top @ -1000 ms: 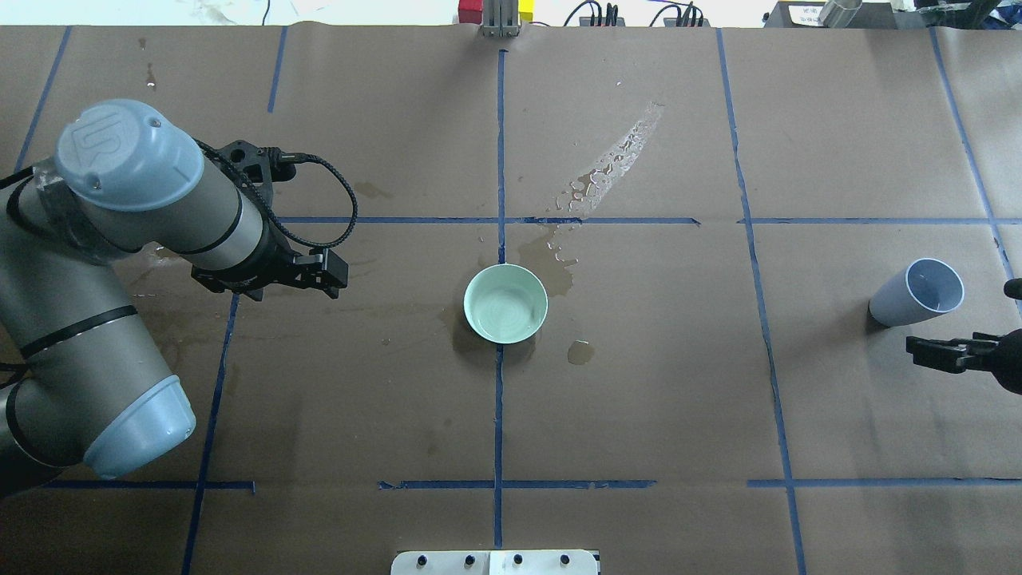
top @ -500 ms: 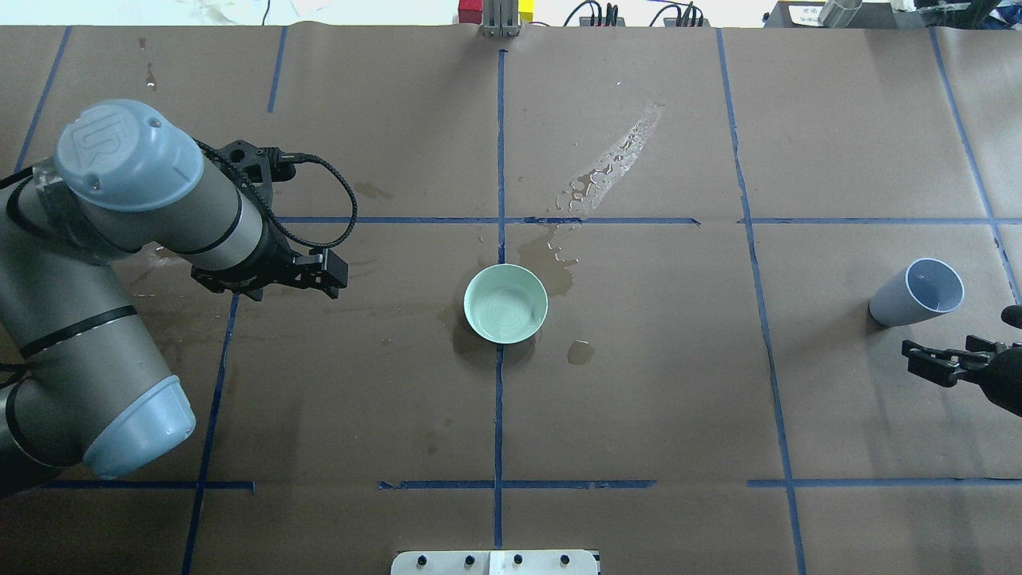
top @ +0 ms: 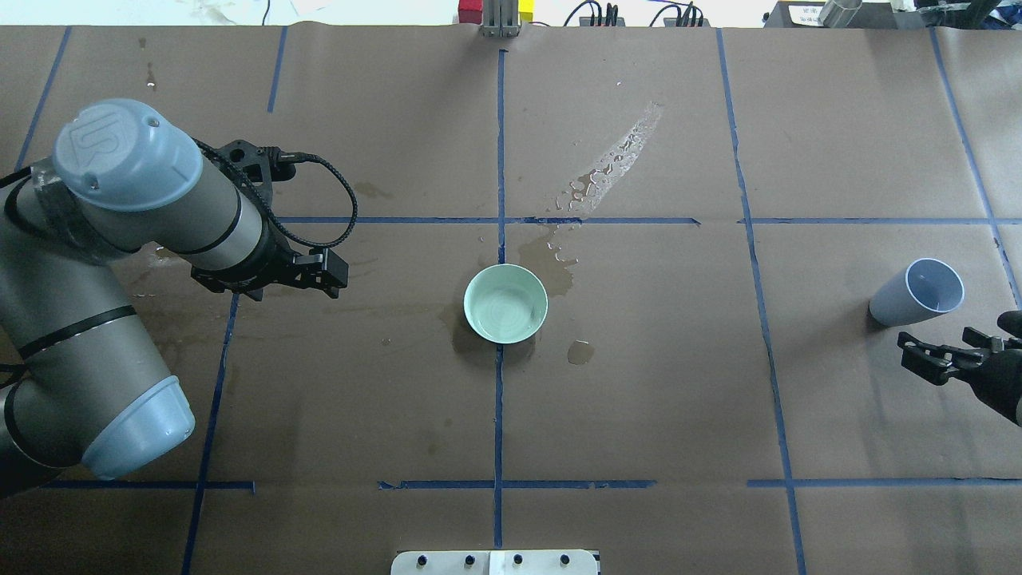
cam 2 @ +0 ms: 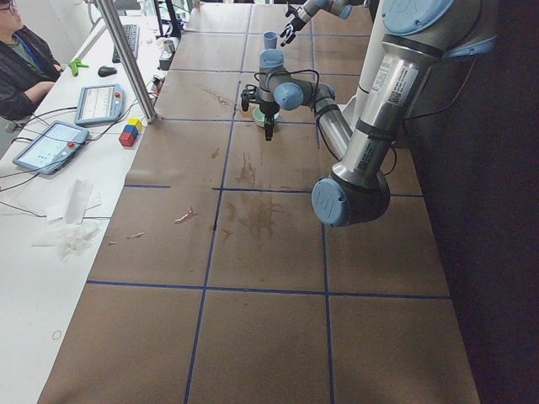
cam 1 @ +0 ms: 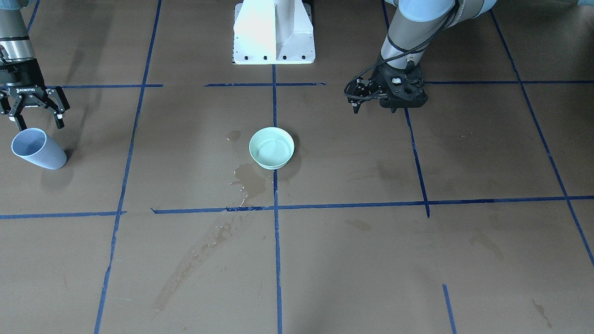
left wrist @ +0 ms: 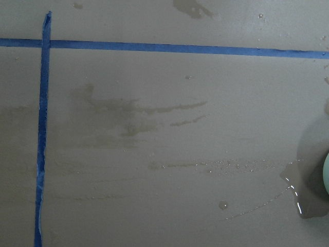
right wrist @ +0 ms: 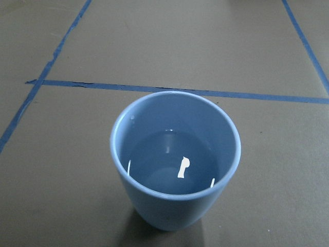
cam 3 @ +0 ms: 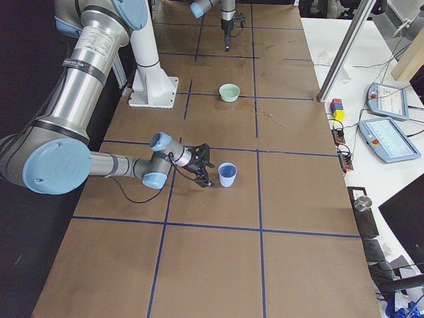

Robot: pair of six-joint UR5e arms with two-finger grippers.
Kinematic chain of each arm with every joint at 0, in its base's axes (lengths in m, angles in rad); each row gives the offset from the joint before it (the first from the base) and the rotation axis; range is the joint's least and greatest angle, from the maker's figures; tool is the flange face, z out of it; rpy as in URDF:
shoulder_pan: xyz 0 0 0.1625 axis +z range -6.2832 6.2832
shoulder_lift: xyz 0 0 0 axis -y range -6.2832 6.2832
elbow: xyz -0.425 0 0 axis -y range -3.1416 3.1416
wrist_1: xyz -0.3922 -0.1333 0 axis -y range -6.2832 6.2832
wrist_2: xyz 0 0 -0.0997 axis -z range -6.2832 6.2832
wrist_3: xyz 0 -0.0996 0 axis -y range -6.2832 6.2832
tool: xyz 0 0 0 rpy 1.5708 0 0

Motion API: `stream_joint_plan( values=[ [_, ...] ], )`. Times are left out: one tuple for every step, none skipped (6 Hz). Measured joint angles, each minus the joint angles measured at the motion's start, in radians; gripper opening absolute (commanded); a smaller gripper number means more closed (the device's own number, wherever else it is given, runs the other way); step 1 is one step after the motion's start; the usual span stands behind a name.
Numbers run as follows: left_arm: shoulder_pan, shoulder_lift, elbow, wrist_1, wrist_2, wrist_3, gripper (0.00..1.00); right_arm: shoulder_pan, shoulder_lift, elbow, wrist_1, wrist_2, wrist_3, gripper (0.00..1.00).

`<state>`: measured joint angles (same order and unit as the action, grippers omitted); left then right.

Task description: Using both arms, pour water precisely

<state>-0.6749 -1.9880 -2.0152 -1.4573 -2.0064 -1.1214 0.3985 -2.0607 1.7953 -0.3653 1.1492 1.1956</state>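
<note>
Blue cup [right wrist: 175, 170] stands upright at far right of overhead view, w/ water [right wrist: 164, 162] part-filling it. Right end effector [cam 1: 39, 121] hovers just beside it, fingers spread wide, not touching. Mint bowl [top: 505, 303] sits mid-frame on brown-paper counter [top: 639, 415], wet patches [top: 559, 271] near it. Left end effector [top: 329, 271] hangs left of bowl, well apart; fingers spread.
</note>
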Motion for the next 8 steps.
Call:
stream_joint_plan(
  values=[
    [0.0, 0.0, 0.001, 0.0, 0.0, 0.0, 1.0, -0.007, 0.004, -0.003, 0.0, -0.015, 0.001, 1.0],
    [0.0, 0.001, 0.002, 0.0, 0.0, 0.0, 1.0, -0.012, 0.011, -0.012, 0.0, -0.023, 0.0, 1.0],
    [0.0, 0.001, 0.003, -0.001, 0.0, 0.0, 1.0, -0.014, 0.033, -0.035, 0.001, -0.027, 0.0, 1.0],
    [0.0, 0.002, 0.004, -0.001, 0.0, 0.0, 1.0, -0.014, 0.059, -0.059, 0.001, -0.03, 0.0, 1.0],
    [0.0, 0.003, 0.004, -0.002, 0.0, 0.0, 1.0, -0.015, 0.071, -0.07, 0.002, -0.05, 0.0, 1.0],
    [0.0, 0.003, 0.004, -0.003, 0.0, 0.0, 1.0, -0.015, 0.077, -0.077, 0.002, -0.084, -0.001, 1.0],
    [0.0, 0.003, 0.004, -0.003, 0.0, 0.0, 1.0, -0.014, 0.079, -0.088, 0.003, -0.119, -0.003, 1.0],
    [0.0, 0.003, 0.005, -0.003, 0.0, 0.0, 1.0, -0.014, 0.084, -0.099, 0.004, -0.152, -0.003, 1.0]
  ],
)
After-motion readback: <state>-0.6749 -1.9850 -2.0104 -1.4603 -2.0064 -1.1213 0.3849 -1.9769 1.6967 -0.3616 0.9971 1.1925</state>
